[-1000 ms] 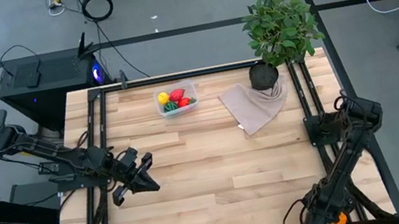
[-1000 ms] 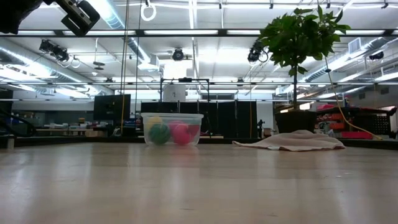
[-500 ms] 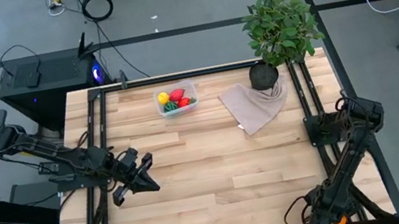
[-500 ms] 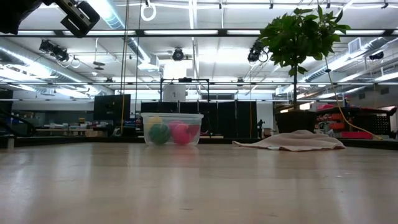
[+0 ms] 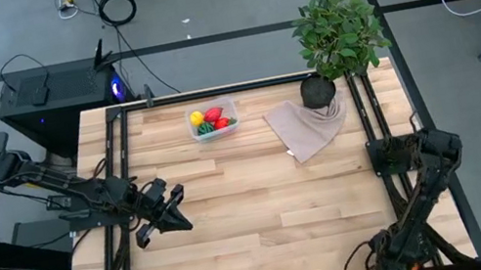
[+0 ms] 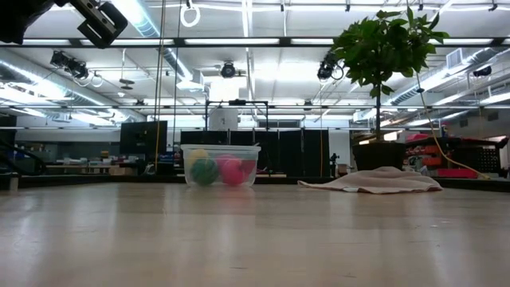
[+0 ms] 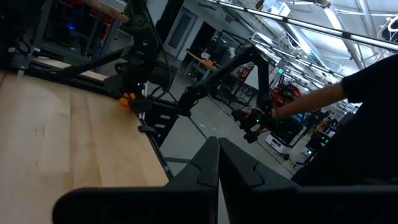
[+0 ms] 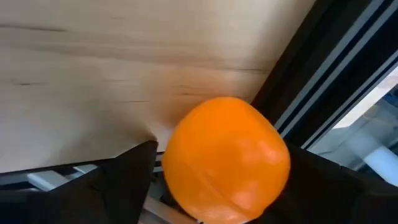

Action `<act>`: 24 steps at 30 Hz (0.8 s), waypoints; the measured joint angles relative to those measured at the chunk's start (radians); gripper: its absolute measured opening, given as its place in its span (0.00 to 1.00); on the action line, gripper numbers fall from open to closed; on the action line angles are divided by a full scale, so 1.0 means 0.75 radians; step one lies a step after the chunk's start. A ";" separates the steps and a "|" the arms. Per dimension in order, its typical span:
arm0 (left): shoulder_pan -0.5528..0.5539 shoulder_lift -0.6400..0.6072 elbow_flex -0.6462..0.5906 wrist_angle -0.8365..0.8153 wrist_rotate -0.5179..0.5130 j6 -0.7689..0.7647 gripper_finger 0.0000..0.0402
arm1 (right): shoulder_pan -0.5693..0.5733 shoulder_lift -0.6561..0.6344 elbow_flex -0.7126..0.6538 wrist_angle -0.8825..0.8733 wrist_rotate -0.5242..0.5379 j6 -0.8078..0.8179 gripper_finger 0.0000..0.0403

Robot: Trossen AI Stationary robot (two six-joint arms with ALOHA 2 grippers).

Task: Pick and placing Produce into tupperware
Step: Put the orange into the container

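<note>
The clear tupperware [image 5: 212, 120] stands at the far middle of the table with yellow, red and green produce inside; it also shows in the low view [image 6: 221, 166]. My right gripper [image 5: 397, 261] is at the table's near right corner, shut on an orange round piece [image 8: 225, 158]. My left gripper [image 5: 174, 218] is shut and empty, raised over the table's left middle; its closed fingers show in the left wrist view [image 7: 217, 168]. My right gripper pinches the orange piece by its two opposite sides [image 8: 169, 163] between its two fingers [image 8: 127, 180]. The piece fills the gap between them. It is over the table's edge beside the black rail [image 8: 323, 81]; whether it rests on anything, I cannot tell.
A beige folded cloth [image 5: 306, 125] lies at the far right, partly under a leafy plant in a black pot [image 5: 320, 89]. Black frame rails [image 5: 368, 112] run along the table's left and right sides. Bare wood [image 5: 272, 199] lies between the arms.
My right arm's upper joint has shifted a little toward the table's near edge. The orange piece, seen at the near right corner in the earlier high views, is now hidden under the arm there. My left arm has kept still.
</note>
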 joint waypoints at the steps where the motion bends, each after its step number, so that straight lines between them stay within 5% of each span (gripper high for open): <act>1: -0.001 0.000 0.000 0.000 0.000 -0.005 0.04 | -0.004 0.010 0.001 0.009 -0.008 0.001 0.82; 15: 0.000 0.000 -0.001 0.003 -0.001 0.004 0.02 | -0.025 -0.030 0.009 -0.030 0.130 -0.030 0.63; 24: 0.000 0.000 -0.001 0.002 -0.001 0.006 0.05 | -0.224 -0.066 0.012 -0.027 0.364 -0.256 0.66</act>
